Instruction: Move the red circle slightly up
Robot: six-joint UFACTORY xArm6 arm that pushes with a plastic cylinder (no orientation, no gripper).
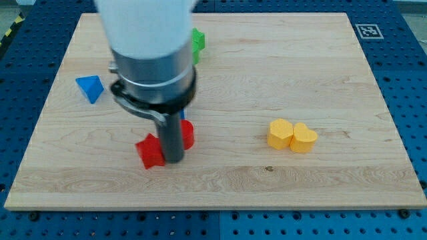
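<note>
My tip [174, 160] is resting on the wooden board [233, 180], wedged between two red blocks. The red circle [187, 133] is sitting just to the view's right of the rod, partly hidden behind it. A red star-like block [150, 152] is touching the rod on the view's left. I am running no claw here, only the rod. A blue triangular block [89, 89], a green block [198, 41] and a touching yellow hexagon and heart are lying well apart.

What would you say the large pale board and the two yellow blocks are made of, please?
The large pale board looks like light wood, unvarnished or matte: straight grain lines and small knots show. The two yellow blocks look like painted wood or solid plastic: even, opaque colour, matte faces. Which cannot be told.
</note>
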